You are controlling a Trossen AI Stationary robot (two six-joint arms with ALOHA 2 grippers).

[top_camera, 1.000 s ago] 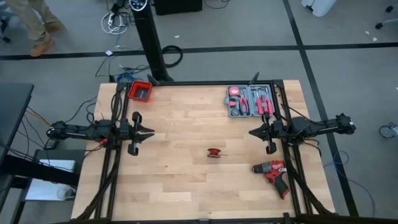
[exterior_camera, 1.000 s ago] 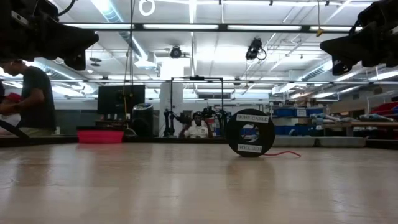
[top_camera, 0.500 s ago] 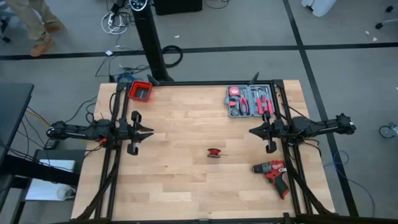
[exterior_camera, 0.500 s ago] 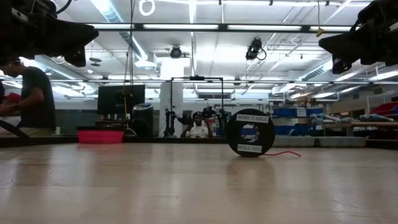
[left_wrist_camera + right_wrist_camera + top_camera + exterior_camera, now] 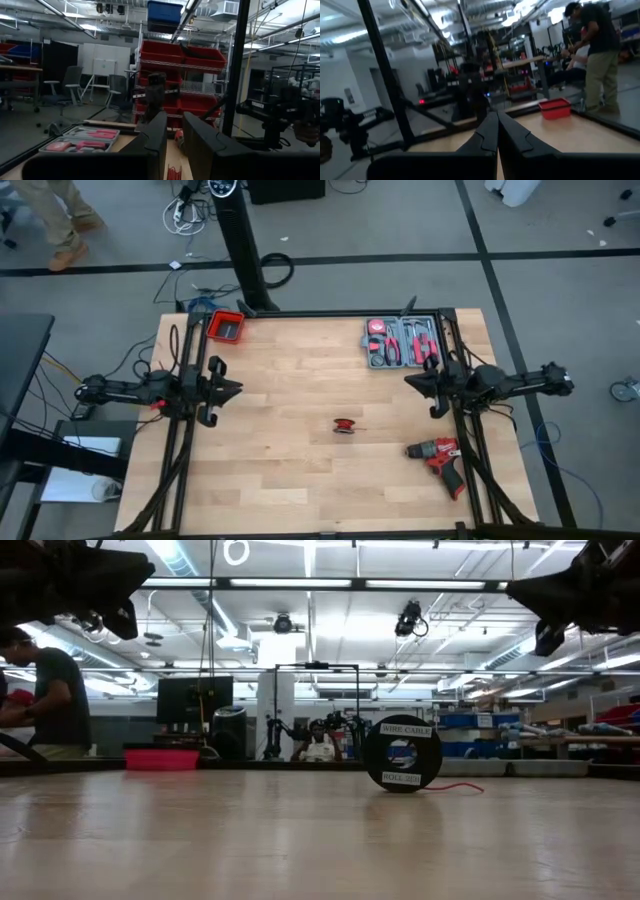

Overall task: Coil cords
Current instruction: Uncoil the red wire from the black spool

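Both arms drawn back outward, right gripper (image 5: 497, 131) shut (empty), left gripper (image 5: 174, 134) slightly parted

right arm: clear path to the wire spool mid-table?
Probably yes. The right gripper, shut and empty, hangs above the table's right side; only bare wood lies between it and the wire spool. The drill sits off that path.

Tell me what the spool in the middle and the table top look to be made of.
The spool: seemingly hard black plastic, a flat round flange with a white paper-like printed label; thin red wire trails from it, apparently plastic-insulated. From above it shows as a small red-and-black bundle. The table top: light wood, butcher-block style, judging by the joined strips and grain, with a smooth, faintly glossy finish.
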